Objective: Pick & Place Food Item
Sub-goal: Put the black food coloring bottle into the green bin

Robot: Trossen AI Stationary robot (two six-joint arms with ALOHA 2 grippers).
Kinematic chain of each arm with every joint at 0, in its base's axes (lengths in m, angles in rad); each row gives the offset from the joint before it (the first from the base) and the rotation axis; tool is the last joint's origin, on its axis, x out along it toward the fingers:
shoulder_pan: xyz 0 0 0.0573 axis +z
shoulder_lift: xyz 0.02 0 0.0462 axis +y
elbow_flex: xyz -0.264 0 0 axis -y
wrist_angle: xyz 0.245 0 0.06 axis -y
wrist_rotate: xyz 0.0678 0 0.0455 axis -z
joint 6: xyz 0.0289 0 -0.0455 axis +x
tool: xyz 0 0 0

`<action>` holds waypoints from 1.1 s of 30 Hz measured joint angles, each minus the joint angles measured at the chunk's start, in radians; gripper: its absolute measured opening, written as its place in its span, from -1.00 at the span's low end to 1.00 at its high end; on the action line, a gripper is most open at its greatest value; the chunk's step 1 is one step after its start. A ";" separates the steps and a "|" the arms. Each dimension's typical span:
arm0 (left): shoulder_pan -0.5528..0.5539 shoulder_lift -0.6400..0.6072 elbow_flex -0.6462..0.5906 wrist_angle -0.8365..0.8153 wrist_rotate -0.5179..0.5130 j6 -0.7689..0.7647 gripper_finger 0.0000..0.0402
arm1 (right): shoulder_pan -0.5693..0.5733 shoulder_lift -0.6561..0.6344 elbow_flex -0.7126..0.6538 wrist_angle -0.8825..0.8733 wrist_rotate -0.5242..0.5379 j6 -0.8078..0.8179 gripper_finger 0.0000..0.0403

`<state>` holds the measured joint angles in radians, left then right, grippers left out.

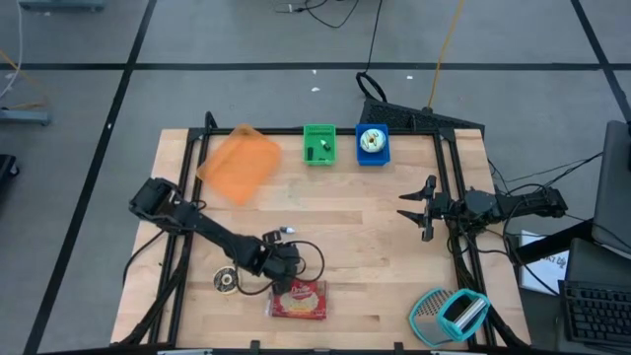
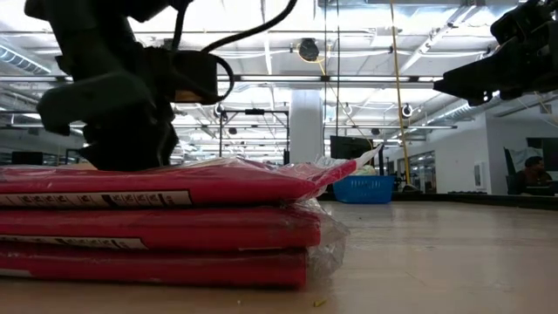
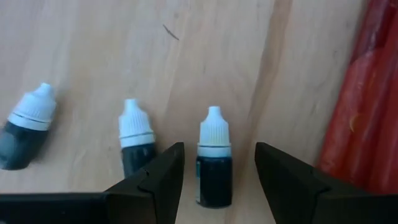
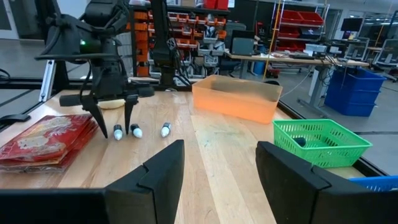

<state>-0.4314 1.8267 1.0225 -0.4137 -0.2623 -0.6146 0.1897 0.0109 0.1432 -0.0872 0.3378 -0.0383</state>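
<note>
Packaging on the red food packet (image 1: 298,301) carries a white label strip with dark print, unreadable in the low view. The packet lies flat at the table's (image 1: 375,247) near edge, left of centre. The left gripper (image 3: 217,180) stands released, pointing steeply down just beside the packet, its jaws straddling one of three small dropper bottles (image 3: 214,165) with white caps lying on the wood; no contact is visible. The right gripper (image 1: 419,209) waits released at the right side, level. An orange bin (image 1: 240,163), green basket (image 1: 318,144) and blue container (image 1: 373,144) sit along the far edge.
</note>
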 joint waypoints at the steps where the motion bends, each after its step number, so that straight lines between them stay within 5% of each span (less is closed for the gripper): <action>1: 0.005 0.000 0.000 0.001 0.000 0.002 -0.02 | 0.000 0.000 0.000 0.000 0.000 0.000 -0.07; 16: 0.041 0.006 0.001 -0.032 0.044 -0.025 -0.02 | 0.000 0.000 0.000 0.000 0.000 0.000 -0.07; 33: 0.039 0.006 0.002 -0.085 0.077 -0.252 -0.03 | 0.000 0.000 0.000 0.000 0.000 0.000 -0.07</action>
<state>-0.3923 1.8328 1.0248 -0.4989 -0.1852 -0.8661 0.1895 0.0105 0.1432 -0.0871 0.3378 -0.0382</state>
